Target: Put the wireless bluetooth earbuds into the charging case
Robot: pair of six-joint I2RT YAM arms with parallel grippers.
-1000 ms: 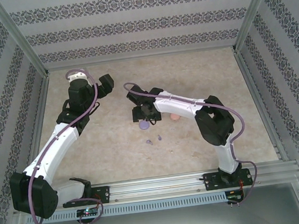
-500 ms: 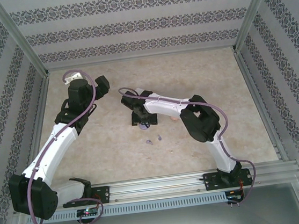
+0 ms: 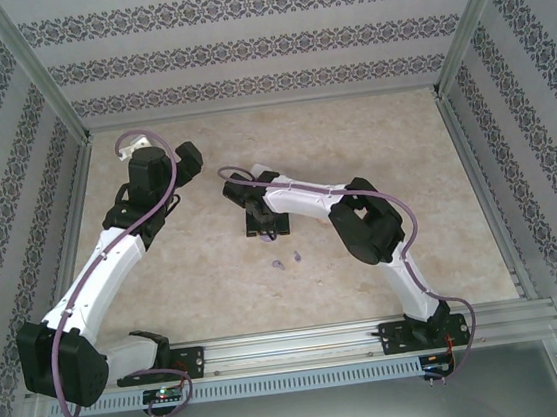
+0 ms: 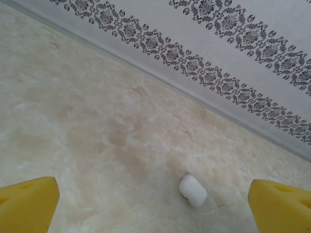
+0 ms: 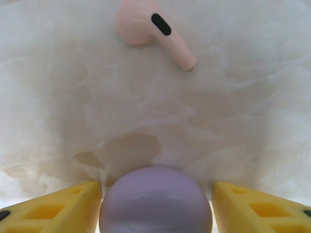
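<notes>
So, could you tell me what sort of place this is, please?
Most likely a robot test cell, not a home: aluminium frame posts, patterned wall panels on three sides, and a marble-look tabletop with a mounting rail.

Your top view looks down from behind the arms point(image 3: 113, 257) over the whole table point(image 3: 371, 138) and back wall point(image 3: 260, 45). Your left wrist view skims low toward that same wall, white case point(image 4: 192, 190) beyond its fingers point(image 4: 26, 201). Your right wrist view sits close, purple case point(image 5: 155, 201) between its fingers point(image 5: 53, 211), earbud point(image 5: 146, 24) beyond.
</notes>
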